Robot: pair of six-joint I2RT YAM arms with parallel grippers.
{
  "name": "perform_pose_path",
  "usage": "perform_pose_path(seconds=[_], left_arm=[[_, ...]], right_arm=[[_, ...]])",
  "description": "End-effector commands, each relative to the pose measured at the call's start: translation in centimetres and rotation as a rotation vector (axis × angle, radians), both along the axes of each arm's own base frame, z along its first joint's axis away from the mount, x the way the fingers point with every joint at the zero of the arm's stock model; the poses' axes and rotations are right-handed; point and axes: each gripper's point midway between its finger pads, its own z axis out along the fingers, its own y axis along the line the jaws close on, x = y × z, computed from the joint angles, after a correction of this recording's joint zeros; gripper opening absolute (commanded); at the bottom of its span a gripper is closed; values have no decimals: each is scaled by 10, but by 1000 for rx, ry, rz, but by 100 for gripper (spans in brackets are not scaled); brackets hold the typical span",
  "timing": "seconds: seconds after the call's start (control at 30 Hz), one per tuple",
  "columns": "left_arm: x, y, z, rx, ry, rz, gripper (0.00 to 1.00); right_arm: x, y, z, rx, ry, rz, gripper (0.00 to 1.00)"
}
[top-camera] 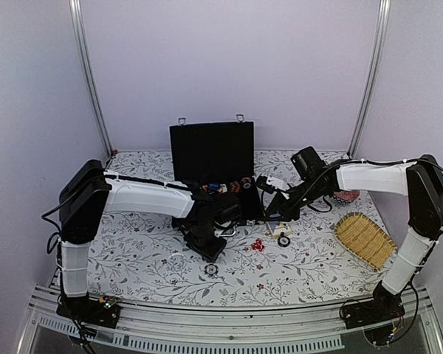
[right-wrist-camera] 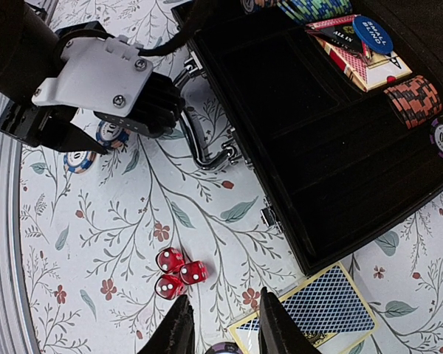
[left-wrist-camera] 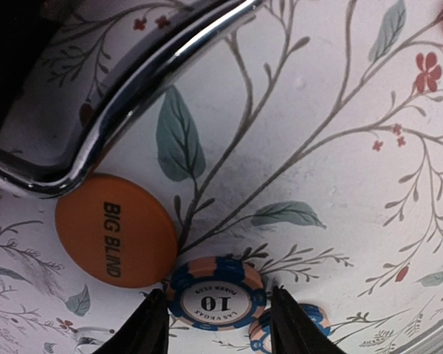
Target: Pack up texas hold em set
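Note:
The black case (top-camera: 211,151) stands open at the back middle, its silver handle (left-wrist-camera: 125,96) facing me. Its tray (right-wrist-camera: 317,133) holds chip stacks (right-wrist-camera: 413,99), cards (right-wrist-camera: 362,63) and a blue disc (right-wrist-camera: 373,33). My left gripper (left-wrist-camera: 218,324) is open, its fingers straddling a blue 10 chip (left-wrist-camera: 217,293) flat on the table beside the orange BIG BLIND disc (left-wrist-camera: 117,230). A second blue chip (left-wrist-camera: 292,332) lies close by. My right gripper (right-wrist-camera: 225,328) is open and empty, above three red dice (right-wrist-camera: 177,273), blue-backed cards (right-wrist-camera: 321,310) and a purple chip (right-wrist-camera: 223,348).
A woven yellow basket (top-camera: 364,239) sits at the right front, with a red patterned dish (top-camera: 345,196) behind it. A loose chip (top-camera: 211,269) lies on the flowered cloth in front of the left gripper (top-camera: 207,247). Another chip (top-camera: 283,240) lies beside the dice (top-camera: 258,244).

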Motion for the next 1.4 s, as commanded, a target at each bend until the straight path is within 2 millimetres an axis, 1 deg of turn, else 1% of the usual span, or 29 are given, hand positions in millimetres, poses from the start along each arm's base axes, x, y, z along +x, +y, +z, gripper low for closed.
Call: perform_pose_path(seconds=[0.0,0.17,0.2,0.33,0.4,0.47,0.7,0.87,0.97,1.03,1.13,1.23,1.37], left_arm=[[-18,-4,-12,1,54,-53,47],[-20,-12,-10,-10,38,-89,44],[-20,-12,-10,-7,32,-92,45],[-14,-2,-14,54,6,-77,51],[-13,0,-15,66,1,-75,52],[-13,-3,-16,58,4,-73,52],[-20,-22,-15,-34,43,-97,45],[-19,-24,-18,-47,35,-108,45],[-15,-25,-15,-50,15,-117,39],[-10,-30,-4,-65,-26,-149,37],[1,-39,33,-108,-137,-172,36],[10,-40,68,-158,-221,-177,36],[18,-31,91,-166,-299,-160,35]], right_arm=[[-2,-2,1,-1,-10,7,32],[-2,-2,-1,-2,-3,9,32],[-2,-2,-1,-2,-1,9,32],[-2,-1,-2,-3,6,10,32],[-2,-2,-3,-3,9,10,32],[-3,-1,-3,-4,9,11,32],[-2,-1,-5,-9,14,12,32],[-3,-1,-6,-10,16,13,32],[-3,-1,-6,-11,18,12,32],[-2,-1,-5,-9,16,11,32],[-5,0,-6,2,37,14,32],[-4,0,-7,-1,40,10,31],[-3,0,-9,-11,38,3,31]])
